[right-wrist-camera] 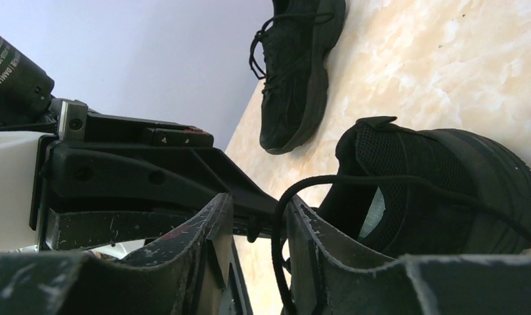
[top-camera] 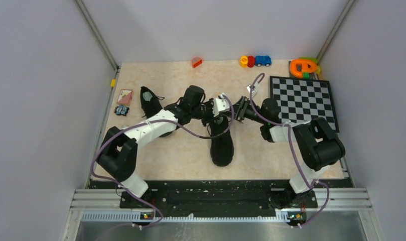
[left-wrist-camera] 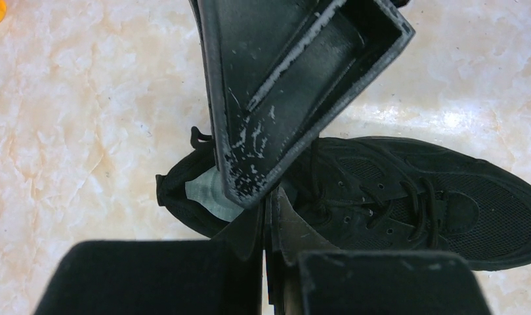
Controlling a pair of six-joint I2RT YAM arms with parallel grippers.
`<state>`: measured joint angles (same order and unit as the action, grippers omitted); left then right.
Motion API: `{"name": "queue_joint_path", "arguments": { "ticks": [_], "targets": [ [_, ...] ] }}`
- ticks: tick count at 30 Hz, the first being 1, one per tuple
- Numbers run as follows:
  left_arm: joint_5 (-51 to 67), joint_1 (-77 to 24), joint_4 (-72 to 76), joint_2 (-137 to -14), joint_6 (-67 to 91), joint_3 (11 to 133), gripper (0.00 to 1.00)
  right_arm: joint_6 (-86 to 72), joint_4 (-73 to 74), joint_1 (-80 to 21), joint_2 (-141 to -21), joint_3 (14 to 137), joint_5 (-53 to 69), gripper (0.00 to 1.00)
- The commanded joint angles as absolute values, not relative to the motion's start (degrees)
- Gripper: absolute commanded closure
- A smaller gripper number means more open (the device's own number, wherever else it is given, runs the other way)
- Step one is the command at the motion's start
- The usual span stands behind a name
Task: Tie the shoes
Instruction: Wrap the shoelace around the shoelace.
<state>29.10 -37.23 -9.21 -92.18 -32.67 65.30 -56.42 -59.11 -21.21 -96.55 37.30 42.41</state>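
Left end effector (left-wrist-camera: 270, 210) (pinched shut) hovers over the shoe (left-wrist-camera: 446, 210) opening.

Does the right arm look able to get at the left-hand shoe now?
Probably not directly: the left arm lies across the way to that shoe, and the right gripper is at the middle shoe, a lace between its fingers.

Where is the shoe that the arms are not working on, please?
In the top view the spare shoe lies left of centre, just beyond the left arm, right of the pink card.
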Motion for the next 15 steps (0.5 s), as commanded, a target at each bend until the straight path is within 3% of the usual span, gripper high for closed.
{"name": "queue_joint_path", "arguments": {
  "ticks": [1,5,9,10,15],
  "targets": [
    [29.35,-37.38,-9.51,-92.94,-31.54,68.29,1.00,-53.47,-60.04,-22.38,-96.77,38.90,43.32,0.65],
    [29.21,-37.36,-9.41,-93.04,-30.92,68.38,1.00,-52.58,-58.92,-22.41,-96.77,38.94,43.49,0.75],
    [28.56,-37.41,-9.11,-92.93,-30.35,68.35,1.00,-51.98,-57.72,-22.41,-96.40,38.94,43.44,0.95],
    [28.60,-37.36,-8.87,-92.67,-30.26,68.19,0.98,-51.81,-57.32,-22.41,-96.35,38.94,43.36,1.00],
    [27.86,-37.27,-5.95,-90.64,-29.63,65.12,0.76,-51.15,-54.60,-22.41,-95.01,39.64,41.82,1.00]
  ]
}}
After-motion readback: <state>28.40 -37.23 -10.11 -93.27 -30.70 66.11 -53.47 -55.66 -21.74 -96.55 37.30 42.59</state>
